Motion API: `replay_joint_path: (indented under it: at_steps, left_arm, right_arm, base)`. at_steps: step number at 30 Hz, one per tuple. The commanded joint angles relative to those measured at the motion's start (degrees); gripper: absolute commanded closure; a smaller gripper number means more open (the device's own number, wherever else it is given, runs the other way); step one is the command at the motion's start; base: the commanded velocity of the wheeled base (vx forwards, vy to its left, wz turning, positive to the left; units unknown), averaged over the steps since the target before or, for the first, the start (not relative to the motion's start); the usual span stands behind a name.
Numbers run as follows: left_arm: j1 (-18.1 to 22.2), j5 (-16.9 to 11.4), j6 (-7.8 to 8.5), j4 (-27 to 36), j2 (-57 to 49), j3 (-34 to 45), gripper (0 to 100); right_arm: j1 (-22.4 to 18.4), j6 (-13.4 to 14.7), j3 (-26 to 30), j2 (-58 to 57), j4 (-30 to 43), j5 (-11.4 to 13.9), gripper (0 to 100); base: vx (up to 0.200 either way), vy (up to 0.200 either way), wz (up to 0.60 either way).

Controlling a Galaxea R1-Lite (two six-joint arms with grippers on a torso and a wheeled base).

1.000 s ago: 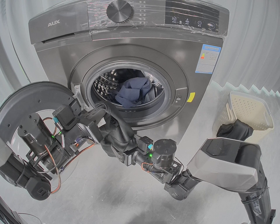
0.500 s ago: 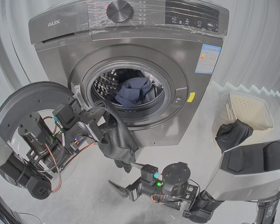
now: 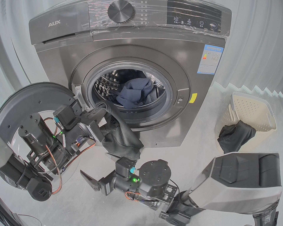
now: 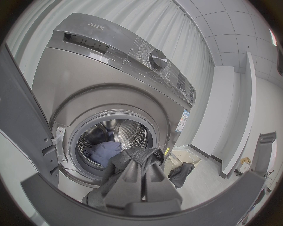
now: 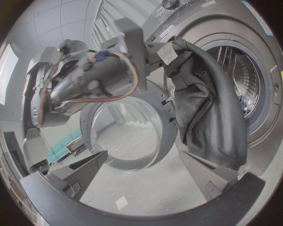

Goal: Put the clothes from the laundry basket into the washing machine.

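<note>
- Pale grey, smooth floor (image 3: 97,206) underneath; pleated pale curtain (image 3: 256,44) behind and to both sides.
- In the left wrist view: tiled ceiling (image 4: 235,29) and a white wall panel (image 4: 218,111) beyond the curtain.
- Grey front-loading washing machine (image 3: 147,50) dead centre, door (image 3: 32,97) swung wide open to the robot's left.
- Inside the drum: blue clothing (image 3: 134,91) in a heap.
- Pinched tight in the left gripper (image 3: 101,110): top edge of a dark garment (image 3: 122,135), the rest hanging just in front of the opening's lower rim, clear of the floor.
- Right gripper (image 3: 95,166) low, just below the hanging cloth, fingers spread wide, nothing between them; touching the hem or not, cannot tell.
- Cream perforated laundry basket (image 3: 253,111) on the floor right of the machine, near the curtain; black garment (image 3: 235,135) draped over its near rim.
- Print, left unread: lettering on the drawer (image 3: 59,28); blue-bordered label (image 3: 210,59) at upper right of the front; small yellow sticker (image 3: 193,98) right of the opening; white tag (image 5: 168,54) on the held garment, beside the left gripper.
- Round dial (image 3: 120,11) and dark display panel (image 3: 193,17) on the top fascia, under wrinkled clear film (image 3: 153,28).
</note>
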Motion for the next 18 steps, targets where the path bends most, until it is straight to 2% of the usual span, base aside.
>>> replay_joint_path:
  at_steps: [1, 5, 12, 18]
  left_arm:
    - [0.0, -0.1, -0.01, 0.0, -0.3, 0.0, 100]
    - [0.0, -0.1, -0.01, 0.0, -0.5, 0.0, 100]
    - [0.0, -0.1, -0.01, 0.0, -0.4, -0.1, 100]
    - [0.0, -0.2, -0.01, 0.0, -0.6, 0.0, 100]
  right_arm:
    - [-5.2, -0.3, -13.3, 10.8, 2.8, -0.1, 0]
    - [-7.4, -0.6, -16.2, 12.1, 3.1, -0.1, 0]
    - [-9.3, -2.5, -14.6, 11.2, 2.7, -0.2, 0]
    - [-10.6, -2.8, -14.7, 11.1, 3.0, -0.4, 0]
  base:
    - [0.0, 0.0, 0.0]
    - [0.0, 0.0, 0.0]
    - [0.0, 0.0, 0.0]
    - [0.0, 0.0, 0.0]
